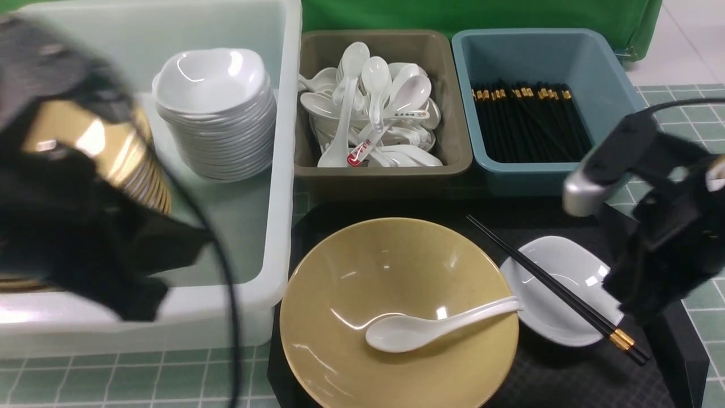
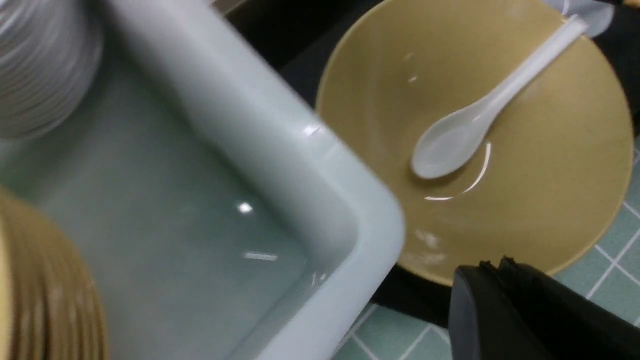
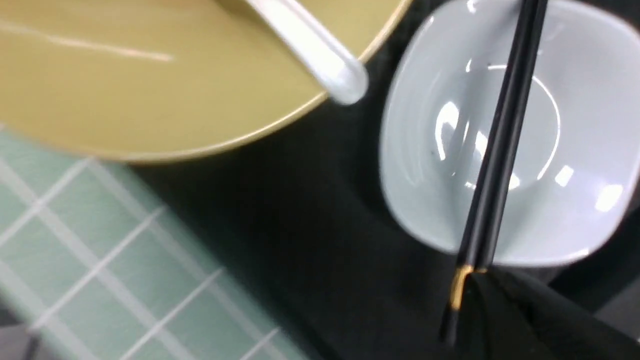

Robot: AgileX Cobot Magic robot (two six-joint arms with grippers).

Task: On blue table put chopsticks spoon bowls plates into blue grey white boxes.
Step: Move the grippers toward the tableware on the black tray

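The yellow bowl sits on a black tray on the green tiled surface, a white spoon lying inside it. Just beside it, a white plate carries chopsticks across it. The white box stands to the left, with the grey box and blue box behind. The left arm hangs blurred over the white box and the right arm is by the plate; the left fingers and right fingers are closed
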